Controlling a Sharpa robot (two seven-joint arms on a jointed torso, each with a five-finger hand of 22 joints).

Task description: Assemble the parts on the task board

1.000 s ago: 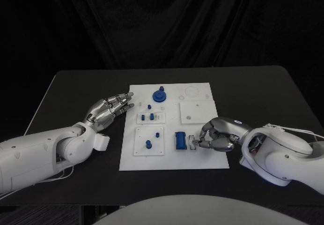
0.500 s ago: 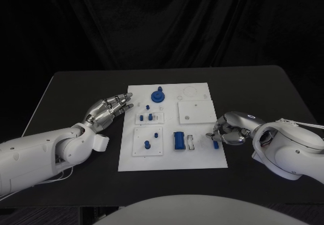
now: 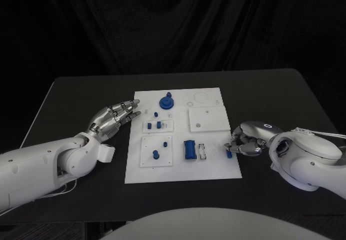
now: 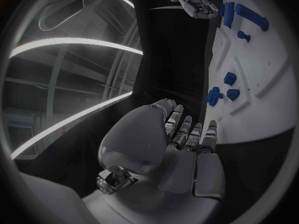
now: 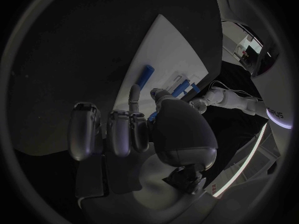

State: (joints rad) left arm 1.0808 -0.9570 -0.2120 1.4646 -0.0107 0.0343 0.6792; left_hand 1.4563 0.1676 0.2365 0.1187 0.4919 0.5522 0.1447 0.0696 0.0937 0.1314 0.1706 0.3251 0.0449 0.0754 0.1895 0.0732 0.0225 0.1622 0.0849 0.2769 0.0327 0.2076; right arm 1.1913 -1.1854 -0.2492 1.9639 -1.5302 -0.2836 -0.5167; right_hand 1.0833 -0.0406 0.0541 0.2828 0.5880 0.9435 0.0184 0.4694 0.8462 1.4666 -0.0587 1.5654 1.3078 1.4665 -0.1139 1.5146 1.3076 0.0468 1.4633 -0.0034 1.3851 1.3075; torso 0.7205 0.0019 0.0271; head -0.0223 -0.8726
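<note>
The white task board (image 3: 180, 167) lies mid-table. My left hand (image 3: 115, 118) hovers flat and open at the board's left edge, its fingers spread, holding nothing; its palm (image 4: 187, 149) faces the board (image 4: 249, 79). My right hand (image 3: 249, 142) sits at the board's right edge with its fingers curled in. A small blue bar (image 3: 229, 154) lies on the board right at those fingertips (image 5: 134, 92); the bar (image 5: 146, 75) stretches away from them, and I cannot tell whether it is pinched. A larger blue block (image 3: 190, 149) stands beside a pale slot (image 3: 202, 150).
A blue round knob (image 3: 167, 103) stands at the board's far end. Small blue pegs (image 3: 155, 125) sit on the middle-left plate, and others (image 3: 164, 145) on the near-left plate. Black table (image 3: 79, 95) surrounds the board, and a black curtain hangs behind.
My right hand has drawn back from beside the blue block to the board's right edge, and the small blue bar now shows at its fingertips. The left hand has stayed put.
</note>
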